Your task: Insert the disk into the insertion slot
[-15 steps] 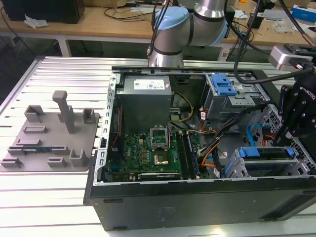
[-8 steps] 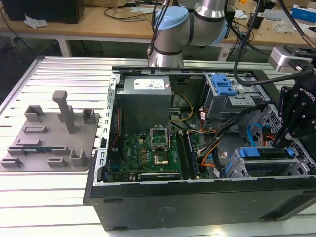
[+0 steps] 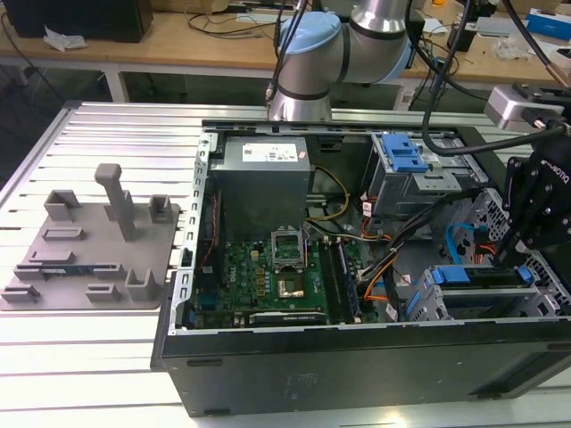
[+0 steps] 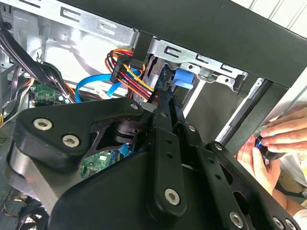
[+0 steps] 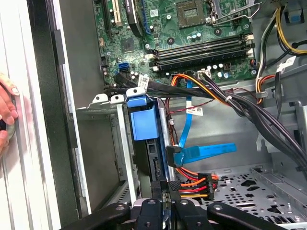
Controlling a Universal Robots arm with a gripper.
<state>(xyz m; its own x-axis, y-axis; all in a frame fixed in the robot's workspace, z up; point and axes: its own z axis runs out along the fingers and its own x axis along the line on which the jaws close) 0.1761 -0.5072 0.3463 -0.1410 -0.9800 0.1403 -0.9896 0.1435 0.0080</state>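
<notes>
1 black metal computer case (image 3: 357, 374) | 1 green flat circuit board (image 3: 268, 267) | 1 grey metal power box (image 3: 263, 174) | 1 blue-framed flat disk (image 5: 143, 122)

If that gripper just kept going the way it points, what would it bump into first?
Probably the disk, whose blue frame sits directly ahead of the gripper inside the slot. Depth is hard to judge, so the two may be touching now.

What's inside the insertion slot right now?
The disk, blue carrier edge showing, sits in the insertion slot; gripper at its end. Slot walls cover its body and seating depth.
</notes>
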